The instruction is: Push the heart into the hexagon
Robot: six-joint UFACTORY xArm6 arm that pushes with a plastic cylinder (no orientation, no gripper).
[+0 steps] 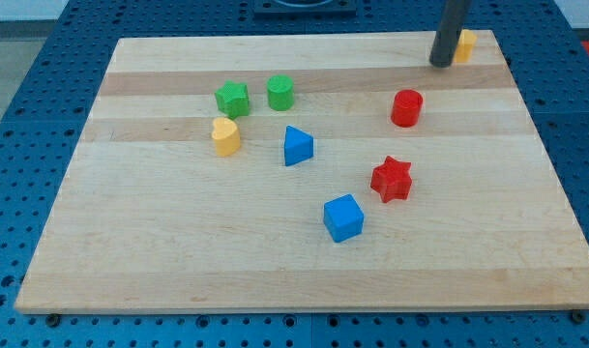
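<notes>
The yellow heart lies at the board's left-centre, just below a green ridged block. A green round-looking block sits to that block's right. A red block, round or hexagonal, lies right of centre. A yellow block sits at the top right corner, partly hidden behind my rod, so I cannot tell its shape. My tip rests on the board right beside this yellow block, on its left, far from the heart.
A blue triangle lies right of the heart. A red star and a blue cube lie lower, towards the middle right. The wooden board sits on a blue perforated table.
</notes>
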